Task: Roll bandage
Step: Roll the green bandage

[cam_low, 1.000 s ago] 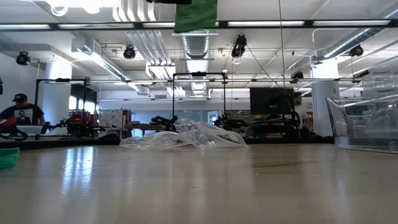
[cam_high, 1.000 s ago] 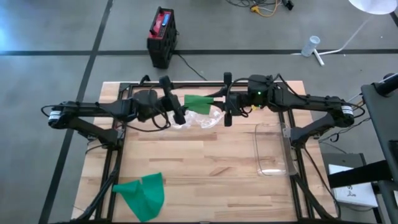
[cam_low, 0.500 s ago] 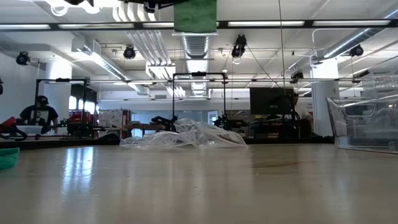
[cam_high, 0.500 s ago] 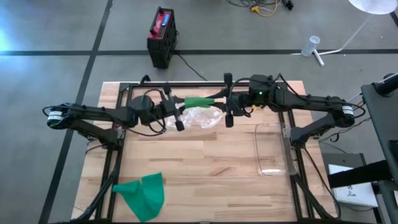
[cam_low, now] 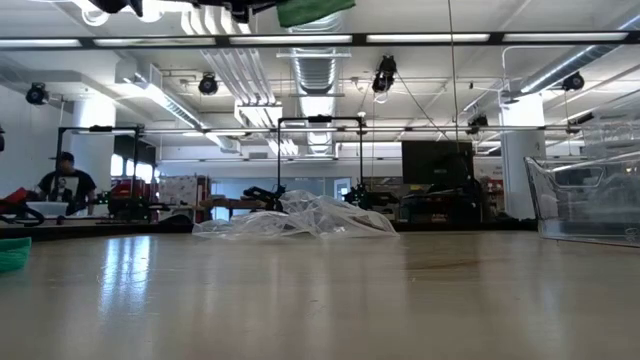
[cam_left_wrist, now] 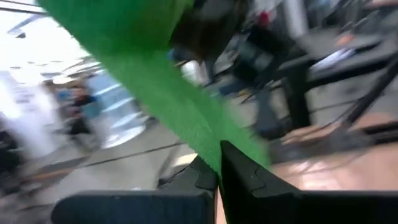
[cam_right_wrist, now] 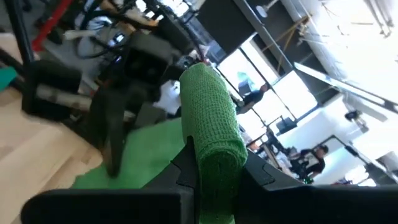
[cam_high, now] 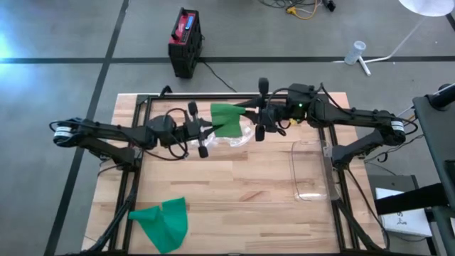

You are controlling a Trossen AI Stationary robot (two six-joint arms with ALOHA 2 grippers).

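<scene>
Now both grippers are clamping the green woven bandage above the wooden worktop: left gripper, right gripper.

I am seeing the green bandage hanging tilted at the very top edge, well above the wooden table. A crumpled clear plastic bag is lying on the far part of the table, a clear container is standing at the right edge, and a scrap of green is showing at the left edge. A person is standing in the room far behind.
</scene>
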